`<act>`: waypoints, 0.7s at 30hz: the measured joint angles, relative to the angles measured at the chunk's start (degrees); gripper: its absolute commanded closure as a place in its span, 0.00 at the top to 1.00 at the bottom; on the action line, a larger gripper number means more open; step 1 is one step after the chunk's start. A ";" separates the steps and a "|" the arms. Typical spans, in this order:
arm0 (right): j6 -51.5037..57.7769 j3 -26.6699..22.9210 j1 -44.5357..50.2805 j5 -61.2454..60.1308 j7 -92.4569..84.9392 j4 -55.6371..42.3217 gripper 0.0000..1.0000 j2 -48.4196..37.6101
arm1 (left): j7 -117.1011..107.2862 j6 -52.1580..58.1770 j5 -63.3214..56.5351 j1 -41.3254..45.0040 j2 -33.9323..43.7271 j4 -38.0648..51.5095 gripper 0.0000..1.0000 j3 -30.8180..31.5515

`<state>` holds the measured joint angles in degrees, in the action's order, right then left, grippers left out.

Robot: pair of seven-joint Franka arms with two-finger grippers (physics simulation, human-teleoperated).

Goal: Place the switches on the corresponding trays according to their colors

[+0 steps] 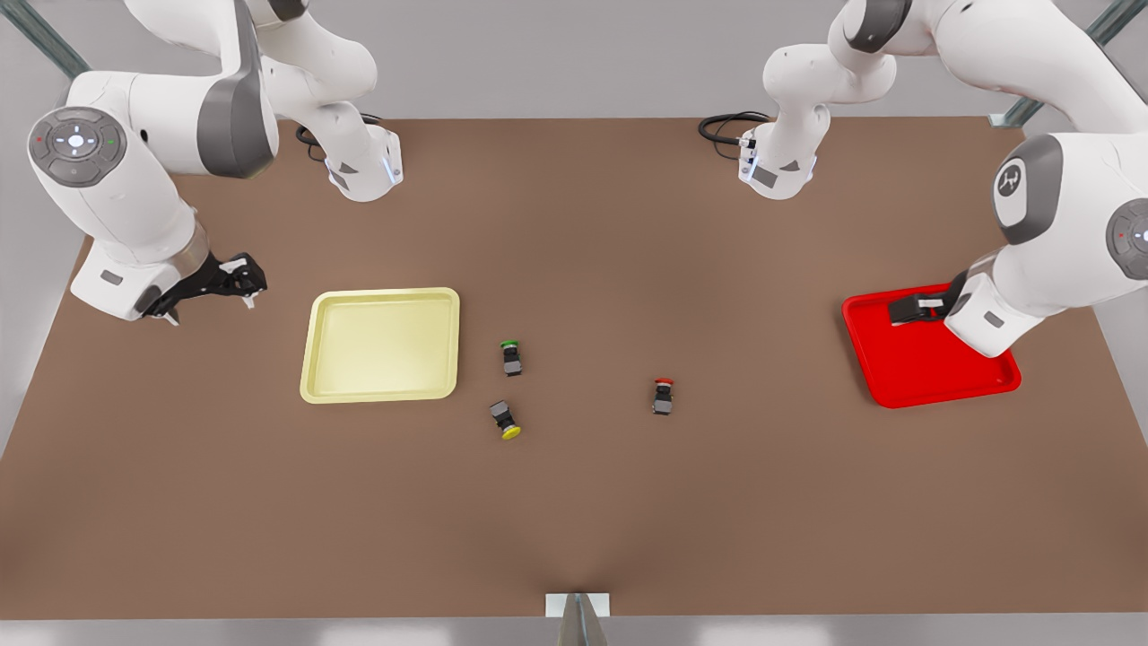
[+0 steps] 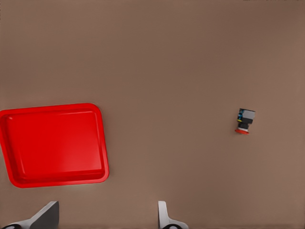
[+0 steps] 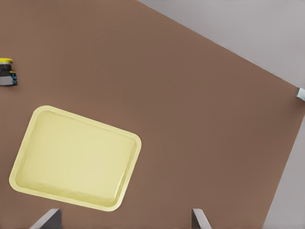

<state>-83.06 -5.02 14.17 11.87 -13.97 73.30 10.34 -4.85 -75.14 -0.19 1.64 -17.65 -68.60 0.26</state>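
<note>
Red switch (image 1: 663,396) sits on bare bench mid-way across, a bit toward the red tray (image 1: 933,381), cap pointing at the far edge; the left wrist view shows it (image 2: 245,120) well apart from the red tray (image 2: 14,167). Yellow switch (image 1: 506,419) lies tipped, cap toward the near edge, just off the near corner of the yellow tray (image 1: 381,388); it also shows in the right wrist view (image 3: 7,71), near the yellow tray (image 3: 28,183). Green switch (image 1: 511,357) stands close by, between the yellow switch and the far edge. Not a target, leave it.

Both trays empty, nothing placed yet.

Left gripper (image 1: 915,309) hovers over the red tray's far side, fingers (image 2: 164,214) spread wide, holding nothing. Right gripper (image 1: 215,292) hangs beyond the yellow tray, toward the bench's side edge, fingers (image 3: 200,220) also wide apart and empty.

Step in hand, as I read it: reach and pick.
- Left arm takes red, right takes yellow. Each is already on its tray's side.
- Close on the blocky body, not the round cap.
- Yellow lies skewed, so yaw the wrist to match the body axis first.
- Come in from the near edge to stay clear of green.
- Body faces probably flat enough to pinch, hard to confirm at this range.
</note>
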 measured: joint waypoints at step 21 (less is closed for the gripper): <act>-33.12 -0.26 20.46 -17.24 14.49 0.44 1.00 34.29 | -0.56 -18.65 0.03 14.19 -14.57 0.31 1.00 0.72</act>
<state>-116.17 -5.27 34.63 -5.37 0.52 73.74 44.63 -5.41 -93.78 -0.15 15.83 -32.22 -68.29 0.98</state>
